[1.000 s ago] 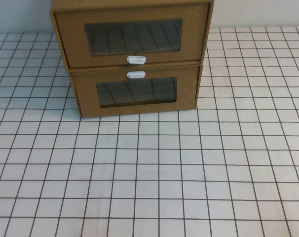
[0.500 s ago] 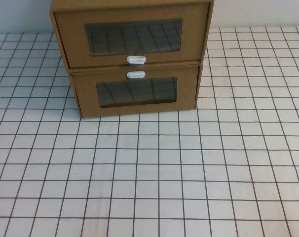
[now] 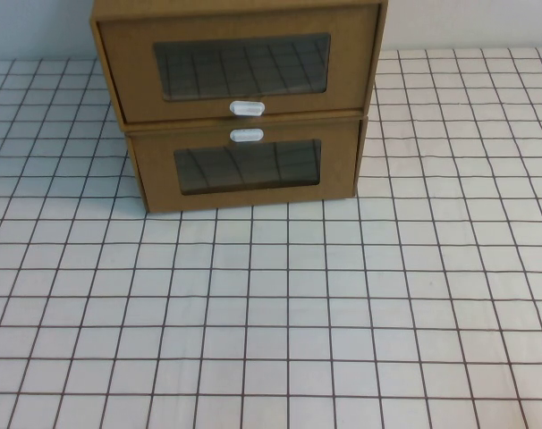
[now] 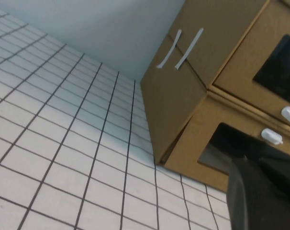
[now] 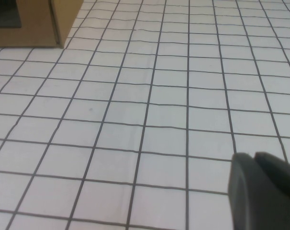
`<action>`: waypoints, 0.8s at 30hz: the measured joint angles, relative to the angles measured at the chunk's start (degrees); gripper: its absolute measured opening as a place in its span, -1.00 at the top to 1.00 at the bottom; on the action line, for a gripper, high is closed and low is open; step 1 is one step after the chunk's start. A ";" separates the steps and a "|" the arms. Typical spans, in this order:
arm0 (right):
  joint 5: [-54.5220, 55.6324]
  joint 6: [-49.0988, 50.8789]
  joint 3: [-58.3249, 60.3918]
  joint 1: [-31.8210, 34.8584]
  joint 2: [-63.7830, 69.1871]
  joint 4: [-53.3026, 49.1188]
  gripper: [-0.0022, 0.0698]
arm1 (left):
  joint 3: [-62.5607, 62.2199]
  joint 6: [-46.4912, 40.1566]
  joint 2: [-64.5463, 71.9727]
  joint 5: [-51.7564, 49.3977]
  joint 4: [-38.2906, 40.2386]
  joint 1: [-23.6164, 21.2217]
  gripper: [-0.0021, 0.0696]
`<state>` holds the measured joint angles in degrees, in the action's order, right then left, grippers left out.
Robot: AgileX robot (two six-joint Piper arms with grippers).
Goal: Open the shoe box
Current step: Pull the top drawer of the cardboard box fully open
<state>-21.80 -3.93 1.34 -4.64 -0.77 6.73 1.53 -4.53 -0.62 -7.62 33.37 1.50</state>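
Shoe box (image 3: 244,122) closed on checked cloth (image 3: 280,313) (left hand (image 4: 256,184) near, grip unclear; right hand (image 5: 254,165) pinched, apart)

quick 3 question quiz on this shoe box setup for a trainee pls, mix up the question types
1. True or false: the upper shoe box and the lower shoe box both have their fronts closed.
2. Where do the upper handle and the lower handle sit?
A) close together, where the two fronts meet
B) at the fronts' left edges
C) on the roof of the stack
3. Fill in: the left tool hangs near the boxes' left side. The right tool, shut and holding nothing, hangs over the bare ____ cloth.
Key: 1 true; 2 A; 3 grid
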 joint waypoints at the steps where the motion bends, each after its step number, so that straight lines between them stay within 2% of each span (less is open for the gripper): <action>1: 0.00 0.00 0.00 0.00 0.00 0.00 0.98 | 0.00 0.00 0.00 0.77 0.09 0.00 0.95; 7: 0.00 0.00 0.00 0.00 0.00 0.00 0.98 | -0.30 0.32 0.00 1.27 1.16 0.00 0.95; 10: 0.00 0.00 0.00 0.00 0.00 0.00 0.98 | -5.20 0.58 1.62 -5.18 1.23 0.00 0.95; 15: 0.00 0.00 0.00 0.00 0.00 0.00 0.98 | -20.80 -0.75 14.42 -19.36 -6.15 0.00 0.95; 20: 0.00 0.00 0.00 0.00 0.00 0.00 0.98 | -38.31 -9.88 33.60 -32.02 -8.32 0.00 0.95; 24: 0.00 0.00 0.00 0.00 0.00 0.00 0.98 | -50.97 -19.58 46.03 -36.65 -3.87 0.00 0.95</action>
<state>-21.80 -3.93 1.34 -4.64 -0.77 6.73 -49.44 -24.11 45.41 -44.27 29.50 1.50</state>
